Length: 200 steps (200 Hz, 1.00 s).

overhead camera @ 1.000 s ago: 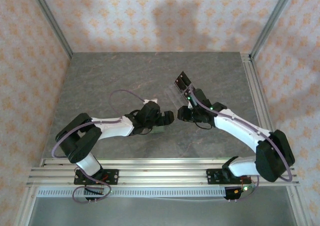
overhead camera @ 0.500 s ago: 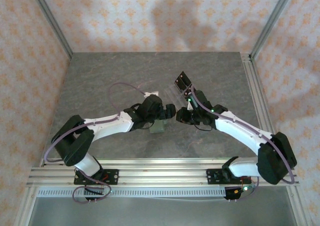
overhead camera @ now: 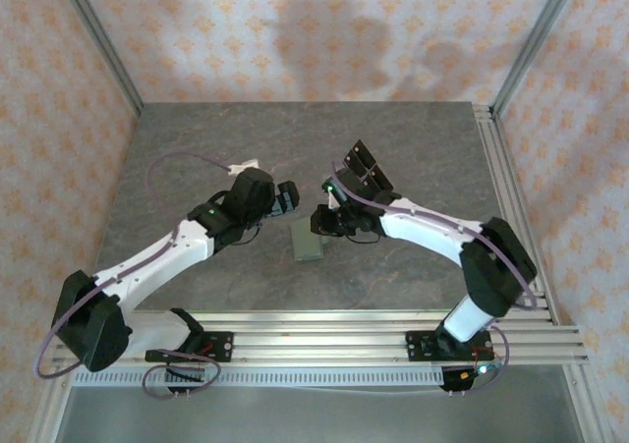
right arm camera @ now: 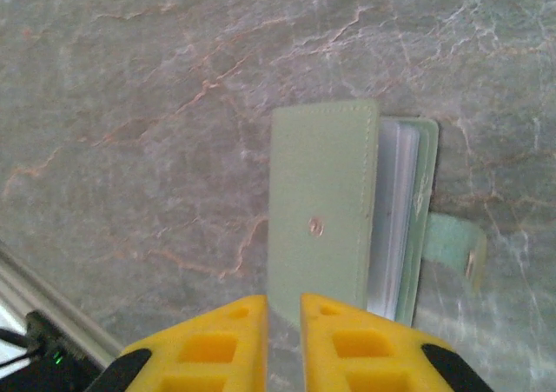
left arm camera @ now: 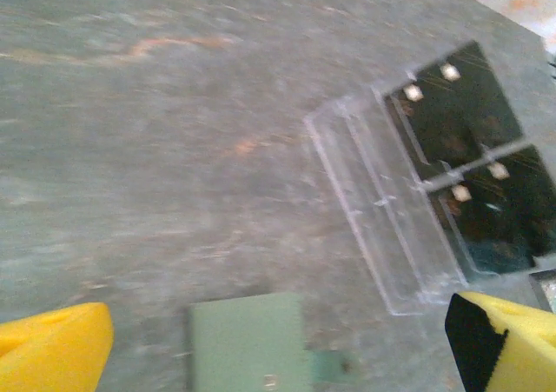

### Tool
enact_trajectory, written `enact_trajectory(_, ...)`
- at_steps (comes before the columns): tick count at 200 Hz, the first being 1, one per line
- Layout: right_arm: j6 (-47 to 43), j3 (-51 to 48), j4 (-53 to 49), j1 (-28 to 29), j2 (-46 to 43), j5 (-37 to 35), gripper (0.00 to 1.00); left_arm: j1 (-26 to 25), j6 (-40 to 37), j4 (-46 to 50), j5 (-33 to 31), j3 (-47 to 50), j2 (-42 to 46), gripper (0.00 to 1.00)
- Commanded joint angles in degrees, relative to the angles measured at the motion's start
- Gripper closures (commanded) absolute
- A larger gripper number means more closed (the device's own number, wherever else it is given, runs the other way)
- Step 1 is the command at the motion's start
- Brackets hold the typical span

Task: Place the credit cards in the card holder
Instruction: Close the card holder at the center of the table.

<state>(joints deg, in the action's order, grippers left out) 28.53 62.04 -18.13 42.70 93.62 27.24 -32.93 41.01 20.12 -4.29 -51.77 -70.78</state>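
The sage-green card holder point(overhead camera: 308, 239) lies on the table between the two grippers. In the right wrist view the card holder point(right arm camera: 323, 209) lies nearly folded, with pale card edges point(right arm camera: 395, 218) showing between its covers and the snap tab point(right arm camera: 452, 244) sticking out. My right gripper point(right arm camera: 284, 309) hovers over it. Its fingers are almost together, and I cannot tell whether the plain grey strip in the slit is a card. My left gripper point(left arm camera: 280, 331) stands wide open and empty above the card holder point(left arm camera: 248, 344). From the top view, the left gripper point(overhead camera: 285, 195) is back-left of the holder and the right gripper point(overhead camera: 324, 219) is just behind it.
A clear plastic stand point(left arm camera: 382, 209) with black panels point(left arm camera: 469, 131) lies behind the wallet, and in the top view the stand point(overhead camera: 362, 166) sits beside the right arm. Aluminium rails point(overhead camera: 314, 330) run along the near edge. Bare grey table point(overhead camera: 197, 148) stretches to the left and back.
The left arm has pulled away from the wallet toward the back left. The right gripper has shifted left, over the wallet's far end. The wallet now lies uncovered.
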Motion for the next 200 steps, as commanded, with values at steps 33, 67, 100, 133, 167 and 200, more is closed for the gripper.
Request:
enact_trajectory(33, -1.95, 3.92, 1.47, 0.02, 9.38, -0.38, 0.88, 0.38, -6.9, 10.05, 1.37, 6.48, 1.68, 0.0)
enact_trajectory(67, -0.98, 1.06, 3.78, -0.07, 10.48, -0.43, 0.89, -0.57, -9.02, 7.11, 7.8, 8.79, -0.89, 0.0)
enact_trajectory(100, -0.15, -0.84, 5.89, -0.07, 10.8, 0.18, 0.9, -4.04, -10.08, 4.24, 8.95, 9.07, -3.35, 0.0)
enact_trajectory(133, 0.03, -1.61, 6.5, -0.1, 10.92, 0.53, 0.9, -5.98, -9.01, 1.44, 8.78, 10.01, -6.07, 0.0)
enact_trajectory(167, 0.02, -2.18, 6.96, -0.16, 11.12, 0.76, 0.9, -6.88, -8.21, -0.53, 8.33, 10.63, -8.36, 0.0)
enact_trajectory(200, 0.01, -2.71, 7.36, -0.25, 11.05, 0.82, 0.9, -7.06, -8.1, -1.77, 8.34, 10.73, -10.08, 0.0)
